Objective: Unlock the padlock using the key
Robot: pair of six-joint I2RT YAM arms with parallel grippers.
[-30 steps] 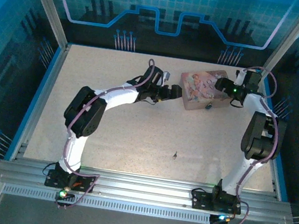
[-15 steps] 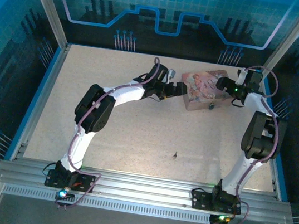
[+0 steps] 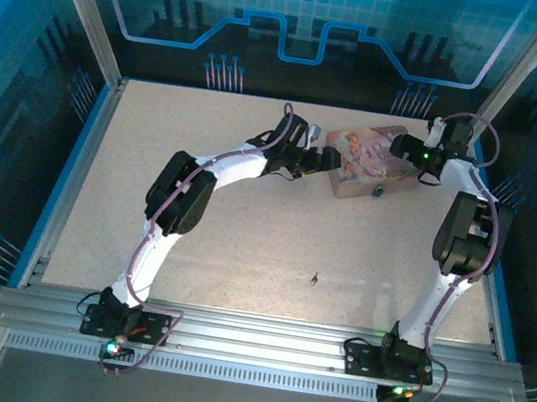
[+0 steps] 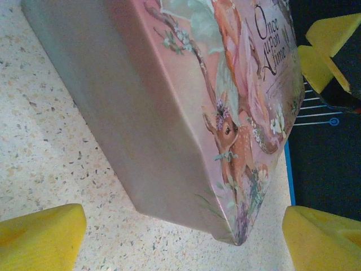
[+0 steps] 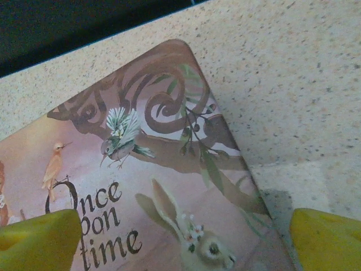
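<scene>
The tiny padlock (image 3: 378,190) hangs as a small dark speck on the front side of the pink picture tin (image 3: 368,160). Far from it, the key (image 3: 314,279) lies as a thin dark sliver on the table's near middle. My left gripper (image 3: 329,161) is at the tin's left end, open; in the left wrist view its yellow fingertips (image 4: 39,237) straddle a corner of the tin (image 4: 169,124) without touching. My right gripper (image 3: 409,152) hovers open over the tin's right end, and its fingertips (image 5: 327,240) frame the printed lid (image 5: 146,186).
The speckled tabletop (image 3: 241,248) is walled by blue rails left and right and a dark panel at the back. The right gripper's yellow fingers (image 4: 324,48) appear beyond the tin in the left wrist view.
My left arm has stretched rightward until its gripper reached the tin's left end. The tin seems nudged slightly right. The right gripper barely moved. The key stayed put.
</scene>
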